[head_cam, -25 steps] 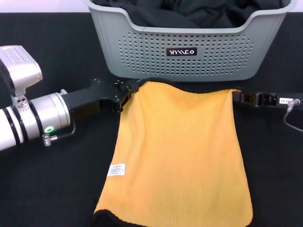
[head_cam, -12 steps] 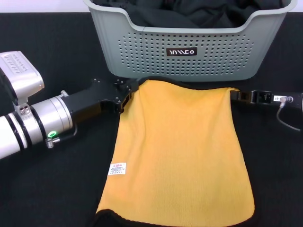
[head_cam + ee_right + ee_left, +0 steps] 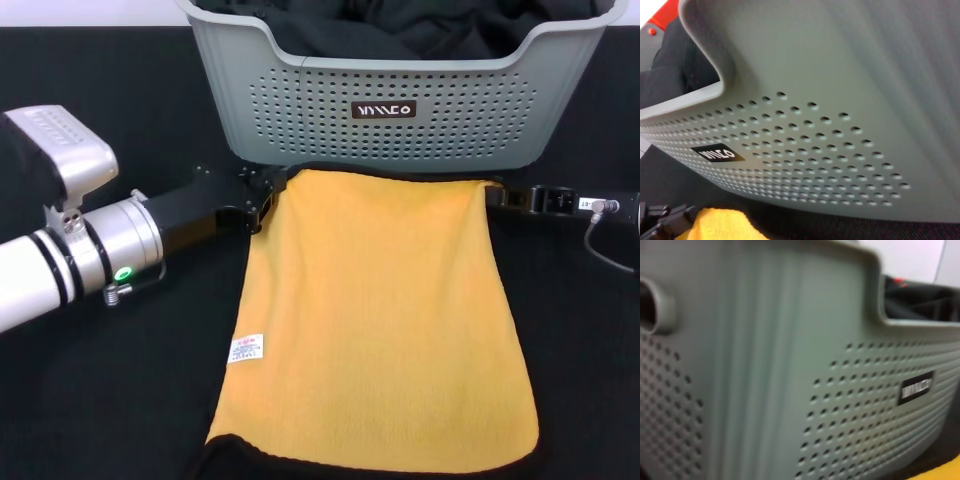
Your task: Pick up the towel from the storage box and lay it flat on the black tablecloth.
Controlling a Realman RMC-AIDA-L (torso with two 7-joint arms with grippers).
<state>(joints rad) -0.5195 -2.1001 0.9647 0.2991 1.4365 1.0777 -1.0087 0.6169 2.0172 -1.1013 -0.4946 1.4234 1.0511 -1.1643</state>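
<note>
Yellow-orange terry cloth dominates the head view: the large rectangular towel (image 3: 375,320) lies spread face up on the wide black tablecloth (image 3: 100,400) that covers the worktop, just in front of the light grey perforated plastic storage box (image 3: 400,100). Its far edge runs along the foot of the box, a small white label (image 3: 246,348) sits near its left side, and the black edge trim shows along the near end. The left gripper (image 3: 268,192) is low at the towel's far left corner, its black fingers clamped on that corner, with the silver arm reaching in from the left. The right gripper (image 3: 497,197) is at the far right corner, fingers together on the towel there, a cable trailing behind it. Inside the box lies a plain black glossy fabric (image 3: 400,30) in folds. From the left wrist view, the grey dotted wall of the storage box (image 3: 790,365) fills almost everything, with its small black logo plate (image 3: 915,388) to one side and a sliver of the yellow towel (image 3: 950,467) in a corner. From the right wrist view, the box wall (image 3: 840,125) and logo plate (image 3: 716,153) loom close, and a bunched yellow corner of the towel (image 3: 720,222) shows beneath, on the black tablecloth (image 3: 865,227).
</note>
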